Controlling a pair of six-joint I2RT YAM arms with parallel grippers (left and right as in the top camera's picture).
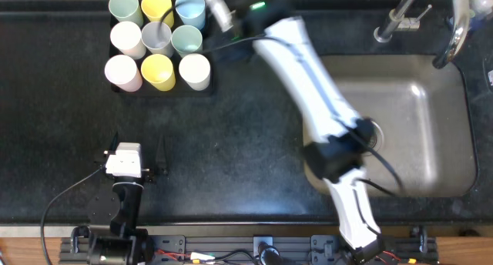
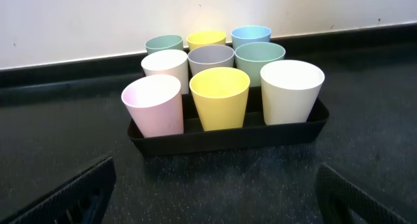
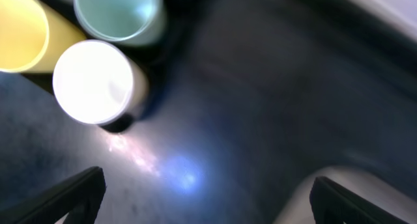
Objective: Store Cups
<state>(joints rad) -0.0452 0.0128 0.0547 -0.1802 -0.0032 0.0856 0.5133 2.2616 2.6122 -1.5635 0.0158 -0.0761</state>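
Nine plastic cups stand upright in a black tray [image 2: 228,140] at the counter's back left. The front row is a pink cup [image 1: 123,72], a yellow cup [image 1: 158,71] and a white cup [image 1: 194,71]. My right gripper [image 1: 219,22] hovers open and empty beside the tray's right side. Its wrist view looks down on the white cup [image 3: 91,81], a pale green cup [image 3: 117,12] and the yellow cup [image 3: 19,32]. My left gripper [image 1: 137,148] rests open near the counter's front left and faces the tray [image 1: 211,86], well short of it.
A steel sink [image 1: 416,119] takes up the right side, with a faucet [image 1: 397,18] behind it. The right arm stretches diagonally over the sink's left rim. Bare black counter [image 1: 231,142] lies between the tray and the front edge.
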